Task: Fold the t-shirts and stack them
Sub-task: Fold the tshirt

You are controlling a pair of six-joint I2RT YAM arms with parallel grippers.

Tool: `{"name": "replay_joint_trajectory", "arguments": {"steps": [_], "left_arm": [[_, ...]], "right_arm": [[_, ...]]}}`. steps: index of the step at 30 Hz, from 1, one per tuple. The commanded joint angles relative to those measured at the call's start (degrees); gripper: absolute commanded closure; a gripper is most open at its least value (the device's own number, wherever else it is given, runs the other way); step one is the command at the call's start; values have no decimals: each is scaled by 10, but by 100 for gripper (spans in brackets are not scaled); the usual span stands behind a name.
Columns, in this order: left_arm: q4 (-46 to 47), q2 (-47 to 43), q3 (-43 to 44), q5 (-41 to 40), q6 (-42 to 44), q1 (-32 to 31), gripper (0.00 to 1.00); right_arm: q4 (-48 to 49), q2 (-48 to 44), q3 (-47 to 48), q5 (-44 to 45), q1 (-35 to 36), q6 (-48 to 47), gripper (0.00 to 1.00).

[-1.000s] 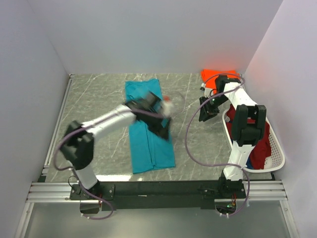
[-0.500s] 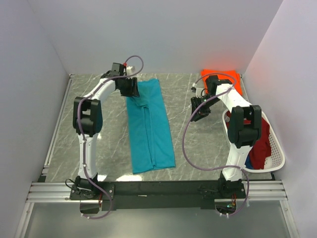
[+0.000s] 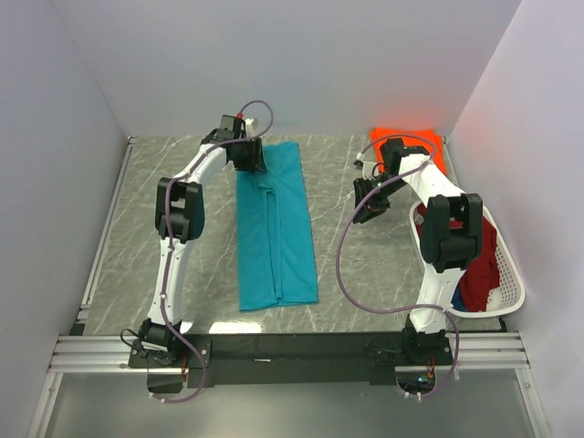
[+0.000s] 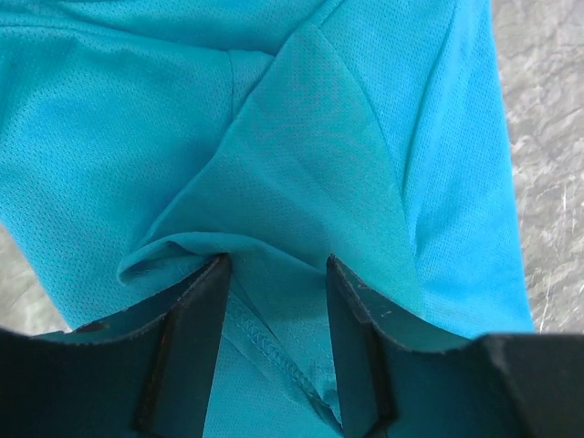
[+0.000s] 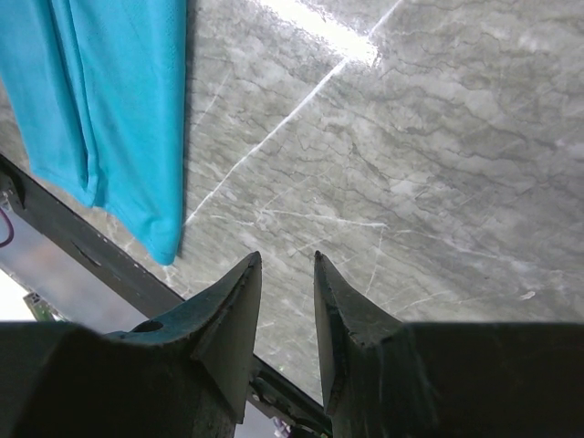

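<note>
A teal t-shirt (image 3: 276, 237) lies folded lengthwise as a long strip in the middle of the table. My left gripper (image 3: 248, 155) is at its far end, low on the cloth. In the left wrist view the jaws (image 4: 274, 260) stand apart with a hemmed fold of the teal shirt (image 4: 301, 137) between them. My right gripper (image 3: 367, 208) hovers over bare table right of the shirt. Its jaws (image 5: 286, 257) stand a little apart with nothing between them, and the shirt's near end (image 5: 119, 109) shows at the left of that view. An orange t-shirt (image 3: 399, 139) lies at the back right.
A white laundry basket (image 3: 511, 274) stands at the right edge, holding a dark red shirt (image 3: 479, 265) and a blue one (image 3: 465, 301). Walls close in the back and both sides. The black rail with the arm bases runs along the near edge.
My left arm has swung from the middle of the teal shirt to its far end. The shirt strip has shifted slightly. My right gripper has moved a little to the left.
</note>
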Motion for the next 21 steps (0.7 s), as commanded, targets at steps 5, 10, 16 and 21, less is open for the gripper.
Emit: {"name": "replay_joint_trajectory", "arguments": {"steps": [5,10,16,21], "left_arm": [[-13,42,36,21,5,-36,47],[11,31,56,23,-16,-30,43],[87,-96,48,29,0,-5,1],[160,-266,-29,3,54,6,1]], "right_arm": [[-7,-8,28,3,-8,-4,63],[-18,-10,44,7,-8,-10,63],[-106,11,246,10,-2,-48,57],[-129,-19,390,111,37,-101,41]]}}
